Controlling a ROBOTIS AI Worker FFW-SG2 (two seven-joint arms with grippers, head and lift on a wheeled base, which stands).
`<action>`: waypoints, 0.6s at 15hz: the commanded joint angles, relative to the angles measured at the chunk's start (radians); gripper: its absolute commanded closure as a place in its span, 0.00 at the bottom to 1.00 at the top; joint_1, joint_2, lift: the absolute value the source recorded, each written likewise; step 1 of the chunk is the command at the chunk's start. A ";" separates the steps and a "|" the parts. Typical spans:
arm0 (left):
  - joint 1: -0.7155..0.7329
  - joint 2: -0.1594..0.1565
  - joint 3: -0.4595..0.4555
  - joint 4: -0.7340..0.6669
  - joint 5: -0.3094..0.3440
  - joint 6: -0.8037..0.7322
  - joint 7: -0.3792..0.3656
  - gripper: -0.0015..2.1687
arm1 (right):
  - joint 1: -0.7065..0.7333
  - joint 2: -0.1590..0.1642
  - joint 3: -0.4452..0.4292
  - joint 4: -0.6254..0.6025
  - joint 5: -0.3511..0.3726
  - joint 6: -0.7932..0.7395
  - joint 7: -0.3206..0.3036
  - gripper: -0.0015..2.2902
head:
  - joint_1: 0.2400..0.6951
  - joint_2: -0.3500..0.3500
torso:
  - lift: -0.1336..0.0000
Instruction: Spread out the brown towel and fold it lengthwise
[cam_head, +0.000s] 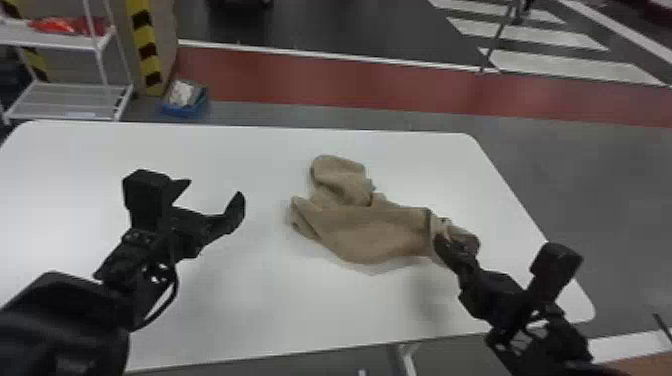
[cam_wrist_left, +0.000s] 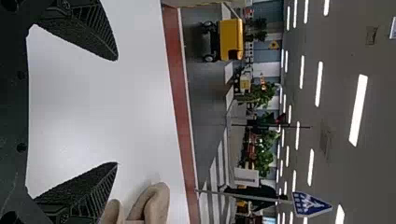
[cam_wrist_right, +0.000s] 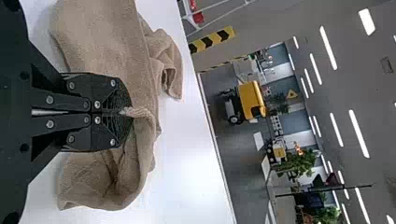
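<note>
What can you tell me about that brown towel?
The brown towel looks like soft, fuzzy cloth, light brown. It lies crumpled on the white table, neither spread nor neatly folded, one lobe bunched toward the far side. The right end effector pinches a bit of it near its right end; the left end effector stands open, apart from it.

White table with a shelf and floor markings beyond the claws.
A white, round-cornered table (cam_head: 260, 320) lies beneath the left claw (cam_head: 214, 188) and right claw (cam_head: 452, 254). Beyond and left of the left claw stand a white metal shelf (cam_head: 60, 42) bearing bright red items (cam_head: 60, 25), and a column edge with yellow-and-black stripes (cam_head: 145, 47); a small blue open box (cam_head: 182, 110) sits beyond that claw. A brick-red floor band (cam_head: 320, 72) runs beyond both claws, with broad white floor stripes (cam_head: 565, 66) beyond the right. The left wrist view shows a boxy yellow wheeled machine (cam_wrist_left: 231, 39) far beyond the left claw.
</note>
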 joint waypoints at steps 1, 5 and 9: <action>-0.062 -0.007 -0.008 0.046 0.096 0.026 -0.048 0.04 | 0.017 0.002 -0.009 0.000 0.003 -0.001 0.000 0.73 | 1.00 0.19 | 0.10; -0.131 -0.033 -0.016 0.069 0.267 0.262 -0.100 0.04 | 0.038 0.004 -0.001 0.023 0.028 -0.066 -0.006 0.73 | 1.00 0.13 | 0.10; -0.193 -0.085 -0.080 0.098 0.270 0.302 -0.089 0.04 | 0.035 0.004 0.034 0.057 0.042 -0.109 -0.006 0.73 | 1.00 0.07 | 0.10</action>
